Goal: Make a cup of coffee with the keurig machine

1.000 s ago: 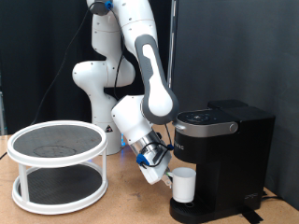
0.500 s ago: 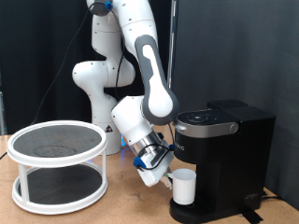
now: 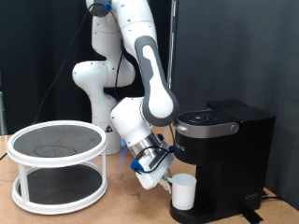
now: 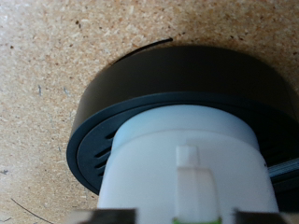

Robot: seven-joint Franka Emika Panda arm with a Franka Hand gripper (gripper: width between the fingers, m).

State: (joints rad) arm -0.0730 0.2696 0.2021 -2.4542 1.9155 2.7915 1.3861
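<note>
Cup is seated on the drip tray of the keurig machine, under the spout so brew can be caught. Hand is positioned at the cup's handle side; open or closed cannot be told.

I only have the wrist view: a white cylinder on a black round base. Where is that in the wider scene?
Observer: The cup stands on the drip tray under the keurig machine, at the exterior view's right.
Operator: Where is the hand?
Observer: The gripper is low, beside the cup, on its exterior-view left.
Operator: Anything else around?
Observer: A white two-tier round rack stands on the table at the exterior view's left.
</note>
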